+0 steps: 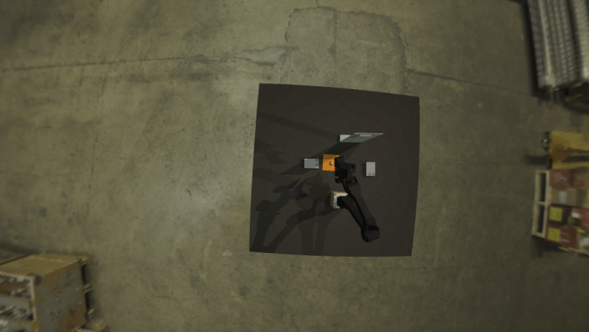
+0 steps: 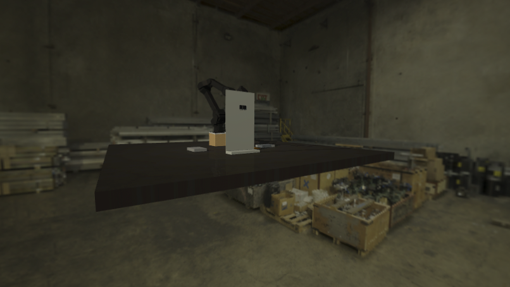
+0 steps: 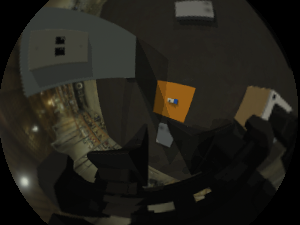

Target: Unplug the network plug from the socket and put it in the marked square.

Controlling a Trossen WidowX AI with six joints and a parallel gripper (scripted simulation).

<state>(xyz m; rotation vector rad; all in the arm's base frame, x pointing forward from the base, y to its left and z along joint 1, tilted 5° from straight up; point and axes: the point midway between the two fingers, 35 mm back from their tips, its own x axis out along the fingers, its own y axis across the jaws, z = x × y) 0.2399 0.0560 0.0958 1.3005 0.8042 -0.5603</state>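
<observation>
The small plug (image 1: 330,163) (image 3: 173,101), white with a blue end, lies on the orange marked square (image 1: 326,166) (image 3: 182,113), inside its edges. The grey upright panel (image 1: 365,137) (image 2: 235,124) (image 3: 112,56) carries a socket housing (image 3: 75,49) with two dark openings, and no plug shows in them. My black gripper (image 1: 339,160) (image 3: 161,128) is partly open with nothing between its fingers. It is above the table, beside the square in the overhead view, and apart from the plug. In the exterior view it is mostly hidden behind the panel.
A grey block (image 1: 310,163) (image 2: 265,145) (image 3: 164,135) lies beside the square. Another pale block (image 1: 370,169) (image 2: 196,149) (image 3: 194,10) lies on the other side. The arm's box-like base (image 2: 216,138) (image 3: 251,103) stands opposite the panel. All are on the dark table (image 1: 288,107) (image 2: 160,167).
</observation>
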